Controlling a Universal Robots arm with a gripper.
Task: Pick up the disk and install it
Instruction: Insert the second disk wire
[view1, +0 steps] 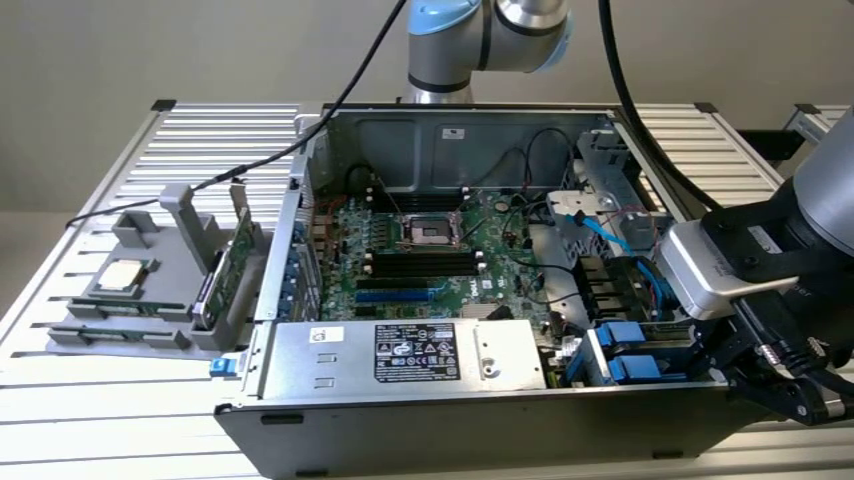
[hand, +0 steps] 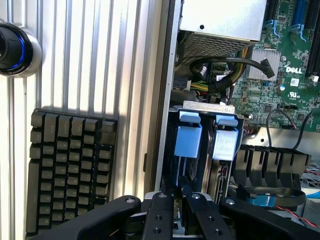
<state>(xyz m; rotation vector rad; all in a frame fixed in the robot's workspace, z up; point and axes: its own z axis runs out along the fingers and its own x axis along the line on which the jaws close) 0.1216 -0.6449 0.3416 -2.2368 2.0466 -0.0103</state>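
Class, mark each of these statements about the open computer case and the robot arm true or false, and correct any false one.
1. The computer case lies open on a slatted metal table. True.
2. The gripper is wide open. False: it is nearly shut.
3. Blue drive carriers sit in the case's bay on the exterior view's right. True.
4. The small square silver chip sits inside the case. False: it rests on a grey holder outside the case.
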